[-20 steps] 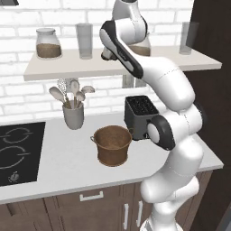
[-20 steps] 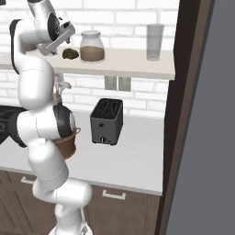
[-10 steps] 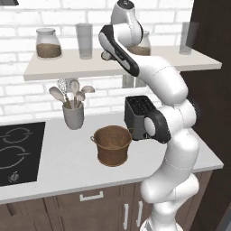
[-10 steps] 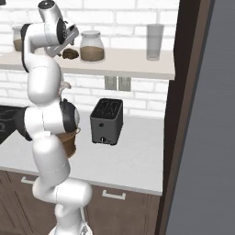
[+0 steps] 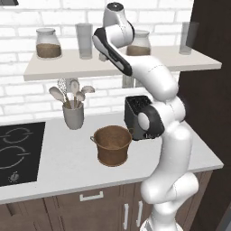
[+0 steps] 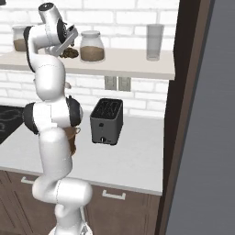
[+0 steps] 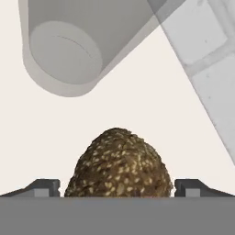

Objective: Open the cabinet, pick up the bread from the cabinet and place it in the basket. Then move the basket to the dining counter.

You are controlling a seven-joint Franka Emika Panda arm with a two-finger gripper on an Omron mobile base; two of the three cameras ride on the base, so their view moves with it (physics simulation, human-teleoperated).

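The bread (image 7: pixel 118 165), a dark brown seeded roll, lies on the white shelf (image 6: pixel 137 64); from the right base it shows as a small dark lump (image 6: pixel 70 53) beside a jar. My gripper (image 7: pixel 117 188) is open, one fingertip (image 7: pixel 46 187) on each side of the roll, close to it. Seen from the right base, the gripper (image 6: pixel 67 45) is raised to shelf height, just above the roll. The brown basket (image 5: pixel 112 144) stands empty on the worktop below, in front of the toaster. The dining counter is out of view.
A glass tumbler (image 7: pixel 64 50) stands on the shelf just beyond the roll. Jars of brown powder (image 6: pixel 91 47) (image 5: pixel 47 43) flank it. A black toaster (image 6: pixel 106 121), a grey utensil pot (image 5: pixel 73 115), a black cooktop (image 5: pixel 18 153) and a tall dark panel (image 6: pixel 183 114) are nearby.
The arm has reached forward toward the shelf and the hand has come down closer to the bread. The bread and basket have stayed put.
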